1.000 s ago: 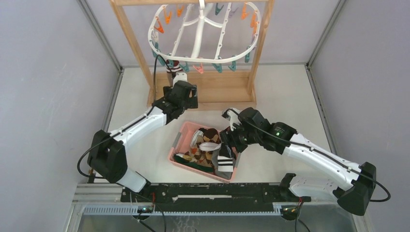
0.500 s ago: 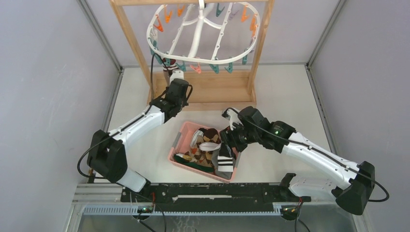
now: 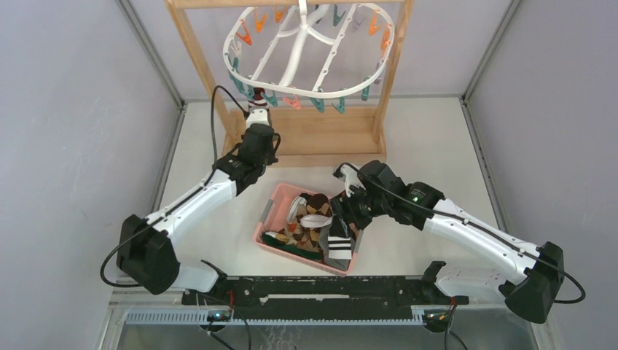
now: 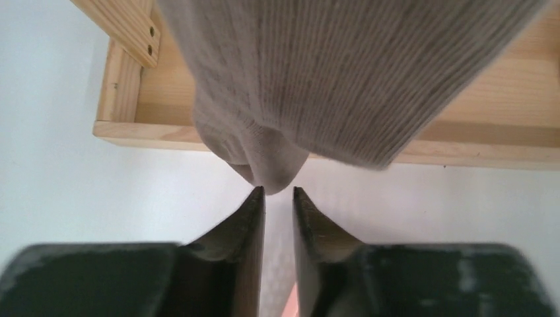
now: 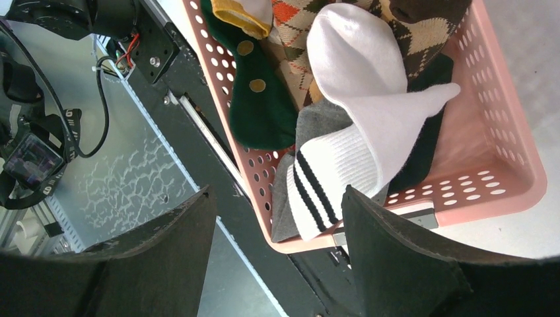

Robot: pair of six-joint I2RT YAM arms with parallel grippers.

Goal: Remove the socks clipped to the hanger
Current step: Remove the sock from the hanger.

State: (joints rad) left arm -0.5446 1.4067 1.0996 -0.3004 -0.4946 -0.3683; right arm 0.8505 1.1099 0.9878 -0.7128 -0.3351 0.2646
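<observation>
The white hanger (image 3: 328, 93) with orange and teal clips hangs from the wooden frame. One beige ribbed sock (image 4: 317, 79) dangles from it. Its toe sits just above the tips of my left gripper (image 4: 279, 191), whose jaws stand a narrow gap apart with nothing between them. From above, the left gripper (image 3: 256, 117) is under the hanger's front left rim. My right gripper (image 5: 277, 191) is wide open over the right side of the pink basket (image 5: 508, 152). In that basket lie several socks (image 3: 310, 219), among them a white black-striped sock (image 5: 330, 178), and none is gripped.
The wooden frame (image 3: 321, 138) stands at the back, and its base board (image 4: 502, 132) is right behind the hanging sock. The pink basket (image 3: 268, 219) sits between the arms. A black rail (image 3: 321, 288) runs along the near edge. Grey walls close both sides.
My left arm has moved slightly up under the hanger, which has swung and tilted. The right arm has not moved.
</observation>
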